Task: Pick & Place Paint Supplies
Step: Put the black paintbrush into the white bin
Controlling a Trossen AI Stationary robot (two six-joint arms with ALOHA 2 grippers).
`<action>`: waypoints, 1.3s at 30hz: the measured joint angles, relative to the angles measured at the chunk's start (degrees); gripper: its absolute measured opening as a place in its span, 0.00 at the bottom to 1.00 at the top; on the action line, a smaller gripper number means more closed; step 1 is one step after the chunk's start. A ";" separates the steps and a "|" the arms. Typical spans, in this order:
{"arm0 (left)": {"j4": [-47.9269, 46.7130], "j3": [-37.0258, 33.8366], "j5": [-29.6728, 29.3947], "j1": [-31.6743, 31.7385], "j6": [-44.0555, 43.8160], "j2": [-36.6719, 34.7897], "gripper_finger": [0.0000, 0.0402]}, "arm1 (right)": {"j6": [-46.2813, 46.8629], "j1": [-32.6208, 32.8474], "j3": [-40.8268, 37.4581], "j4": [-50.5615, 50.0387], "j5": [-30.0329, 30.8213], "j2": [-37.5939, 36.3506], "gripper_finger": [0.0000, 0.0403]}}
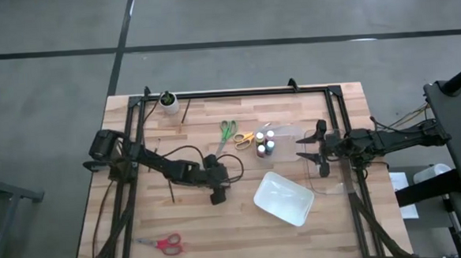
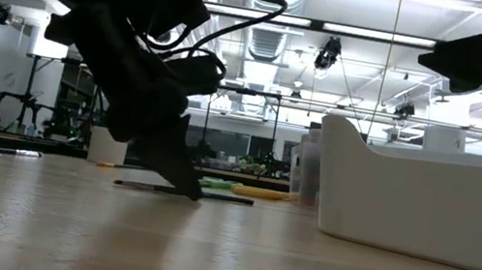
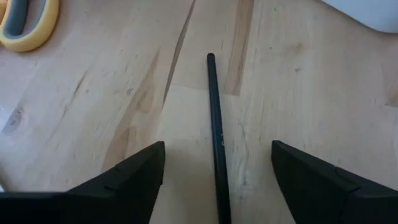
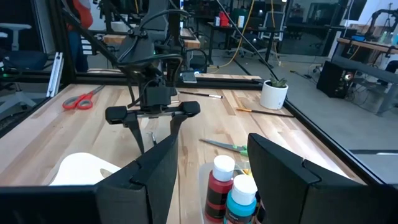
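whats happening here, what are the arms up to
The left gripper is down at the table mid-way across, its open fingers either side of a thin dark brush lying flat, not yet gripped. The right gripper hangs open above the table beside the paint bottles, holding nothing. The white tray lies between the arms, and red scissors lie near the front edge.

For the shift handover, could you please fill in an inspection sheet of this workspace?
Surface: wooden table, black frame around it.
Job's things: brush between the left gripper's fingers; paint bottles; green scissors, yellow scissors, red scissors.
Clutter: white tray; white cup.
Grippers: left gripper open, down over the brush; right gripper open, beside the bottles, empty.
Cables: loops on the left arm.
Surroundings: lab benches beyond the table; a person in a red top standing in the background.
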 joint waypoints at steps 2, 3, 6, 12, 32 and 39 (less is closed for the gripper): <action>-0.15 0.00 -0.12 -0.01 0.02 0.00 0.69 | 0.17 0.02 -0.02 0.00 0.00 0.00 0.48; -0.32 -0.02 -0.12 -0.01 0.02 0.00 0.68 | 0.15 0.01 -0.02 0.00 0.00 0.00 0.48; -0.84 -0.02 -0.16 -0.01 -0.14 0.00 0.64 | 0.04 0.01 -0.02 0.00 0.00 0.00 0.48; -1.27 -0.04 -0.38 -0.01 -0.37 0.00 0.55 | 0.17 0.02 -0.02 0.00 0.00 0.00 0.48; -1.73 -0.09 -2.08 -0.37 -1.77 0.00 0.17 | 0.15 0.02 -0.02 0.00 -0.01 0.00 0.48; -1.82 -0.09 -2.82 -0.64 -1.95 0.00 0.10 | 0.11 0.02 -0.01 0.00 0.00 0.02 0.48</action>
